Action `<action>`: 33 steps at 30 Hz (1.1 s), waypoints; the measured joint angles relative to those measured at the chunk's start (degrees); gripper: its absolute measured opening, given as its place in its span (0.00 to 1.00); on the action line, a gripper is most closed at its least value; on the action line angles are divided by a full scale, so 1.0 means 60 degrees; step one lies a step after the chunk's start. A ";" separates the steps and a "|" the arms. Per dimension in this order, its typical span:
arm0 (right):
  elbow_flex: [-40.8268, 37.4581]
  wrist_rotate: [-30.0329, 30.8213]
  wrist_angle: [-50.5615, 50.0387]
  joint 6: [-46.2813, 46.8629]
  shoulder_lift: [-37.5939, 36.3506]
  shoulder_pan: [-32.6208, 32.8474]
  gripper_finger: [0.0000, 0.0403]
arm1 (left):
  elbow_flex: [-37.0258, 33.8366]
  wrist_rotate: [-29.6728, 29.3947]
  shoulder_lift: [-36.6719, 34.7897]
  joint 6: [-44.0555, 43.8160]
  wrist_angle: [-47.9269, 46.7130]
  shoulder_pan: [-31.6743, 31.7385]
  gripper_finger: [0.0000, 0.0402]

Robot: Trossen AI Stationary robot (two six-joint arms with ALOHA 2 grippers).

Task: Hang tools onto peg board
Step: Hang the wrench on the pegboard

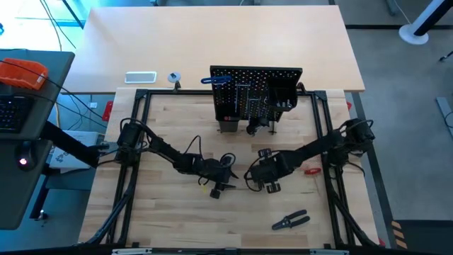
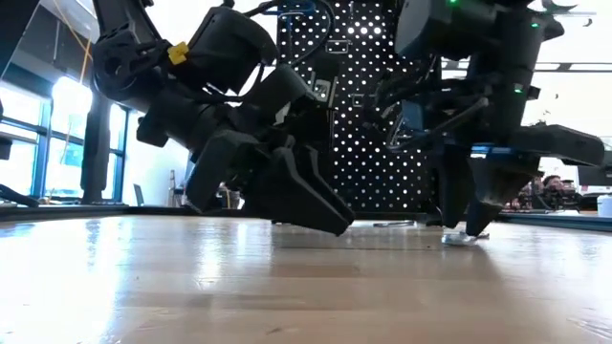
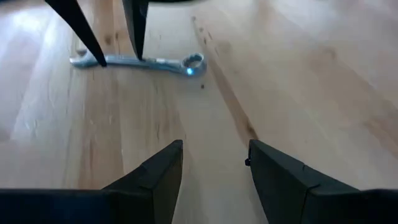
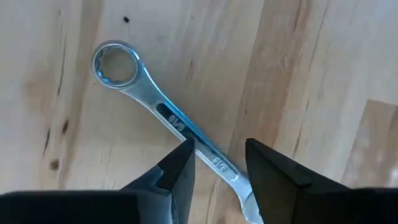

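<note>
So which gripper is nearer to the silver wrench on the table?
The right. The right gripper has its open fingers astride the silver wrench, about to grasp. The left gripper, also open, waits a little way off, pointing toward it.

Peg board (image 1: 256, 98) upright at far table edge, tools hung on it. Left gripper (image 1: 221, 185) and right gripper (image 1: 263, 181) low, near each other mid-table; both part open. Black-handled pliers (image 1: 291, 220) lie beyond right gripper, toward near edge.

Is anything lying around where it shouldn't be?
Yes. The pliers and a red tool lie loose on the table, away from the peg board. The silver wrench lies flat too, between the right gripper fingers.
</note>
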 joint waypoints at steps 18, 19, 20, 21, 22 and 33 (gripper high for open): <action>-0.0007 -0.0626 0.1348 0.1827 0.0406 -0.0400 0.33 | -0.0007 -0.1211 -0.0137 0.0077 -0.0097 -0.0093 0.44; -0.0007 -0.0575 0.1507 0.1961 0.0416 -0.0404 0.33 | -0.0011 -0.1401 -0.0194 0.0179 -0.0153 -0.0117 0.44; -0.0007 -0.0518 0.1749 0.2082 0.0423 -0.0404 0.33 | -0.0011 -0.1478 -0.0223 0.0297 -0.0001 -0.0139 0.44; -0.0007 -0.0482 0.2087 0.2213 0.0433 -0.0404 0.33 | -0.0004 -0.1547 -0.0308 0.0389 0.0064 -0.0164 0.44; -0.0004 -0.0477 0.2351 0.2318 0.0433 -0.0404 0.33 | -0.0010 -0.1625 -0.0388 0.0490 0.0021 -0.0197 0.44; 0.0011 0.0283 0.3170 0.3183 0.0330 -0.0521 0.33 | 0.0182 -0.2662 -0.0492 -0.0462 0.0074 -0.0051 0.44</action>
